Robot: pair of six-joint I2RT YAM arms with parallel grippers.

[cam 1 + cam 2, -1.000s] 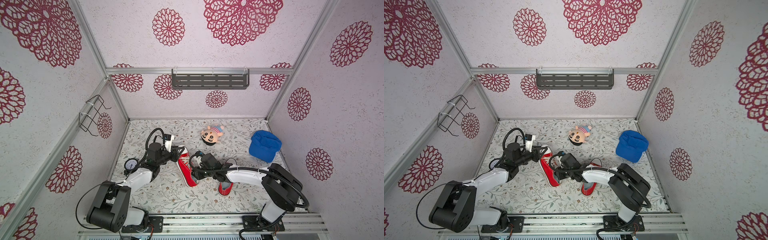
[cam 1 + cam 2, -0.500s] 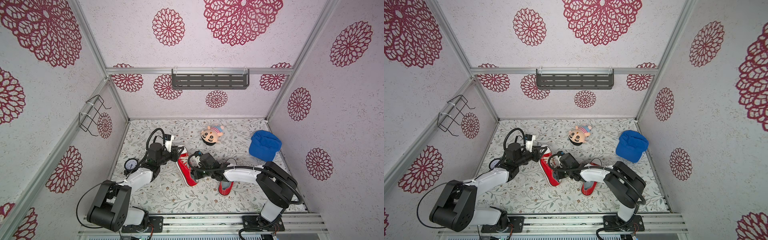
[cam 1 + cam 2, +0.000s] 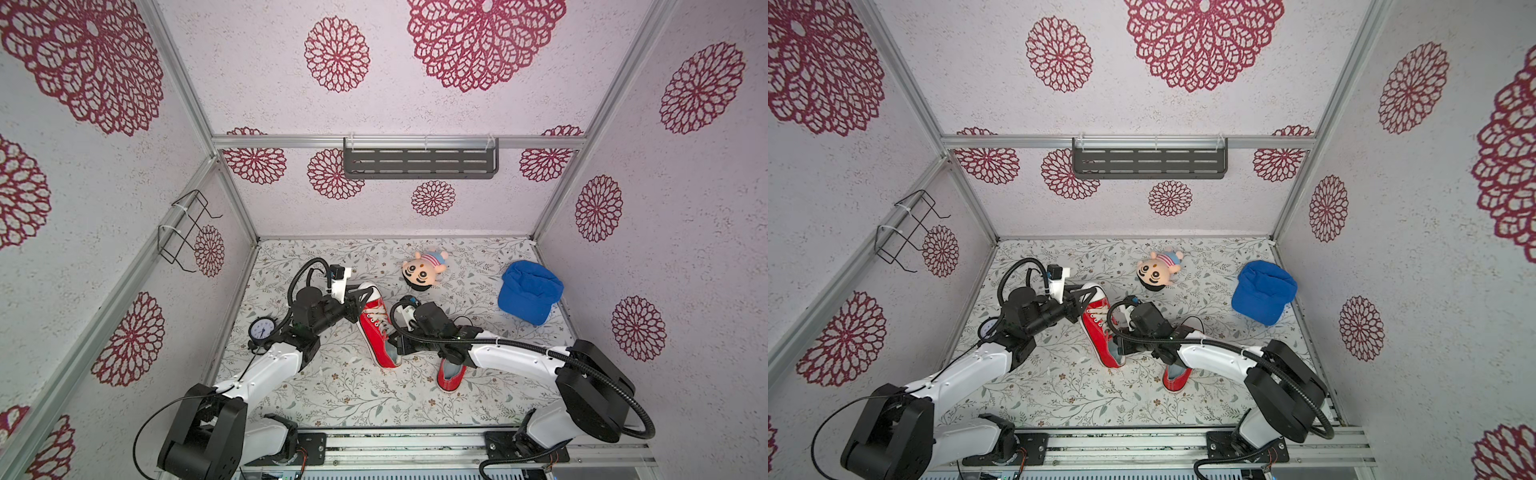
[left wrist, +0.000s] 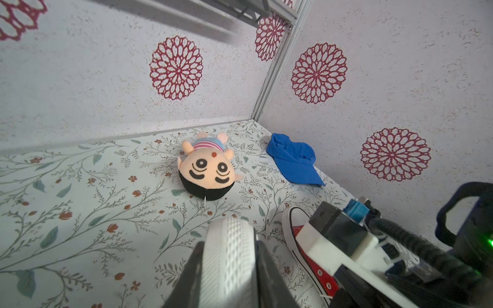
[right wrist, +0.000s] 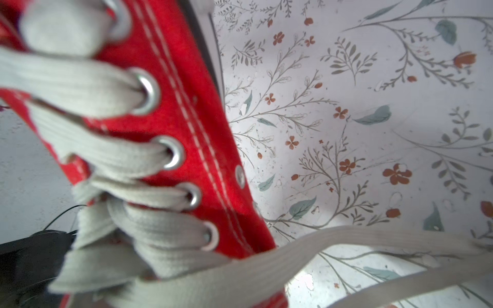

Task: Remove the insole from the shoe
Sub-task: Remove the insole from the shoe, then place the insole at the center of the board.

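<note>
Item under inspection: the red high-top sneaker (image 3: 376,332) is held in the air above the floral worktop (image 3: 332,395), a little left of centre, with its white toe cap (image 4: 229,240) toward the back edge and its heel toward the front edge. Its position is a little higher than a second ago. The insole cannot be made out in any view, and the shoe mouth is covered by the right gripper (image 3: 397,347), which sits at the heel opening. Its fingers have drawn fully together within the last second. What they pinch, if anything, cannot be told. The right wrist view shows the laced eyelet row and loose laces (image 5: 346,245). The left gripper (image 3: 362,300) is clenched on the toe cap, one finger on each side, as before. A second red sneaker (image 3: 451,376) lies just right of the first, partly under the right arm. Toward the back edge, a plush doll head (image 3: 422,272) lies near the middle and a blue cap (image 3: 530,297) near the right edge. A round white dial (image 3: 262,330) stands at the left edge, beside the left arm.
</note>
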